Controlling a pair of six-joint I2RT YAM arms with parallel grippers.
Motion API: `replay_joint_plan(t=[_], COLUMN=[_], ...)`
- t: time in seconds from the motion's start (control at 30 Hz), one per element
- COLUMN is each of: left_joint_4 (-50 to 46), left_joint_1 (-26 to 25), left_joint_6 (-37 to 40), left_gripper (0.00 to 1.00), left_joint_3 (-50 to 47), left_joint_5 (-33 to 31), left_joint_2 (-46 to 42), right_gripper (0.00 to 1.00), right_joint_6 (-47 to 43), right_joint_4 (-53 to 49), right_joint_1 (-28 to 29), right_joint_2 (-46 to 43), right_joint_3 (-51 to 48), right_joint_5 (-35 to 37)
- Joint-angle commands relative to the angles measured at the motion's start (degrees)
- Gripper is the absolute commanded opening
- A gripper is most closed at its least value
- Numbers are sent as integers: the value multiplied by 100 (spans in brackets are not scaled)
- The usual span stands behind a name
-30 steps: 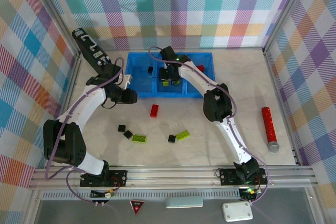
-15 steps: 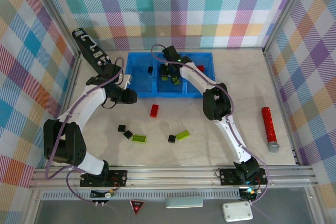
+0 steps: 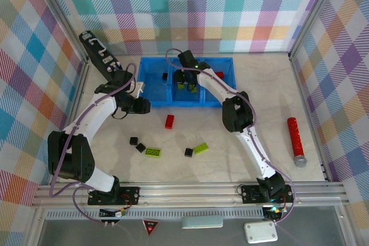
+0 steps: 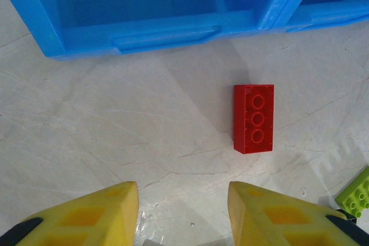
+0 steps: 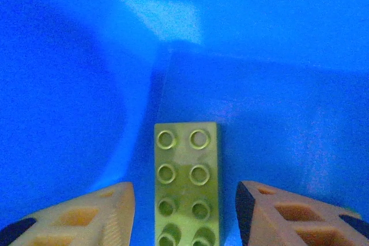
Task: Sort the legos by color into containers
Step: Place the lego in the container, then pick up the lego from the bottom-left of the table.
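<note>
Blockage first: on the top camera the right arm's wrist hangs over the middle compartment of the blue bin [image 3: 151, 70], so the right gripper [image 3: 185, 84] and whatever sits under it are mostly lost to me there. I can pick out a binned black brick [image 3: 165, 76] in the left compartment and a binned red brick [image 3: 219, 75] in the right one.

Over to the right wrist camera: a lime brick [image 5: 185, 185] lies studs up against blue plastic, its near end cut off by the frame. The right gripper [image 5: 181, 214] straddles it, fingers parted, a strip of blue showing on each side, so it grips nothing. I think the brick rests on the compartment floor, though the blur makes that hard to swear to.

The left gripper [image 3: 144, 105] sits at the bin's front wall, by the left compartment. Its wrist camera gives me what the overhead can't: yellow fingers [image 4: 109, 211] moderately apart over bare counter [image 4: 86, 131], empty, with a loose red brick [image 4: 253, 118] ahead of them, lying apart from the bin wall. A cropped lime brick [image 4: 358, 191] pokes in at the right edge.

The top view adds loose black bricks [image 3: 140, 148] and two green bricks [image 3: 153, 152] nearer the arm bases.
</note>
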Motion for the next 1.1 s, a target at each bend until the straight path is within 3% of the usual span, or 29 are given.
replay_joint_plan(t=[0.0,0.27,0.63,1.07], left_joint_4=[-3,-57,-92,-224], left_joint_1=[3,4,2,2], left_joint_6=[-26,-12,-3,26], left_gripper=[45,45,45,45], left_joint_3=[-20,6,6,28], left_joint_5=[15,-90,-163,-338], left_joint_2=[-57,-85,-50,134], right_gripper=[51,54,54,54], right_joint_6=[-201,-201,-448,-285], right_joint_4=[-270,-1642,-2462,-2036], right_joint_1=[110,161,268,477], right_joint_2=[-694,-1249,-2370,-4033], right_joint_3=[-20,-109,-1143,-3577], right_joint_5=[-30,-337,-317,-177])
